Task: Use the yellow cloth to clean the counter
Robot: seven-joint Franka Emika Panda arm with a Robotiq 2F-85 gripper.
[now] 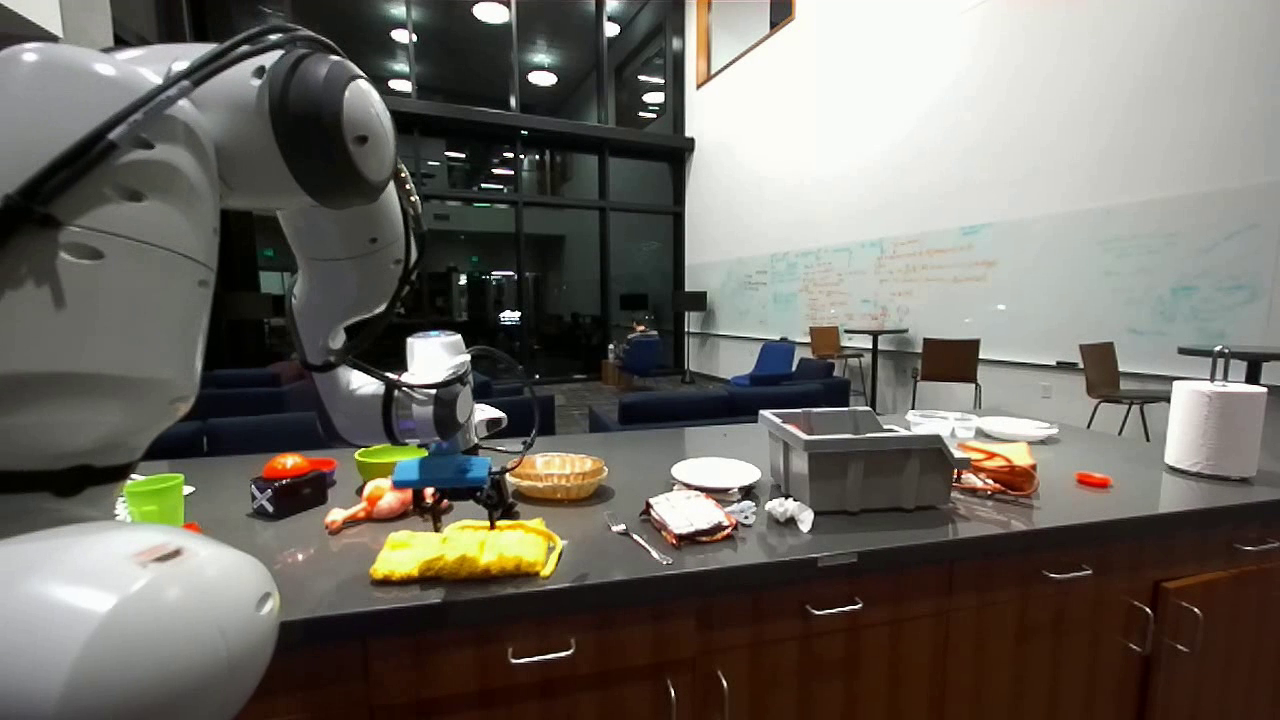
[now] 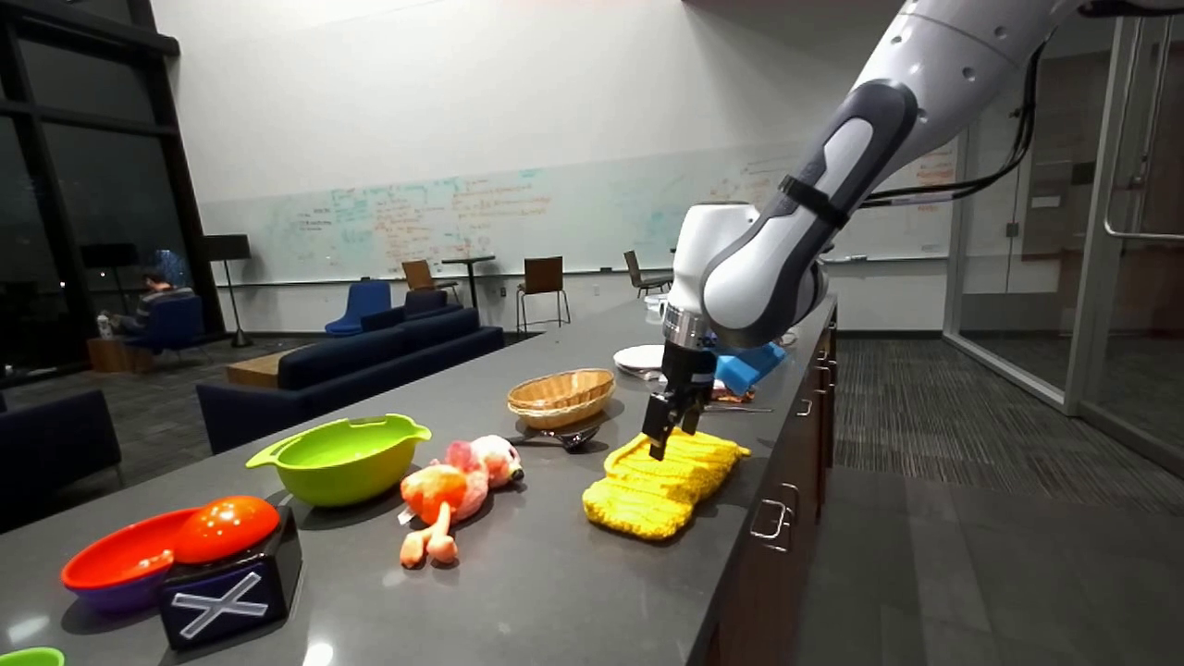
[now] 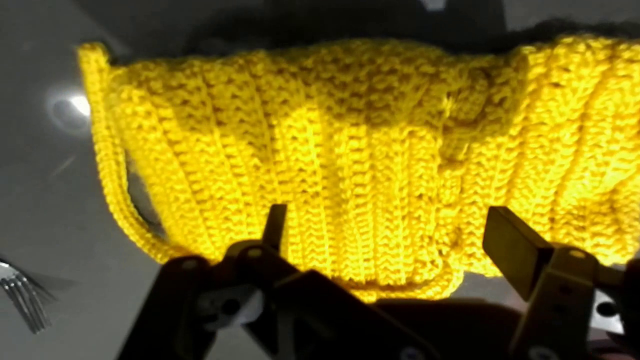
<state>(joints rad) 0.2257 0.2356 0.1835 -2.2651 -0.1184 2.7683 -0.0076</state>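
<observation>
Arm (image 1: 250,150), one: white, dark-capped at the joints; on my left, bent high and angled down. Wrist (image 1: 435,385): low, at the arm's far end. Gripper (image 3: 387,210), one: black, pointing downward, two fingers (image 3: 515,245) parted wide.

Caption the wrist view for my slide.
Open black pincer over ribbed yellow knitted cloth on grey counter; silver metal fork partly visible at frame left.
</observation>
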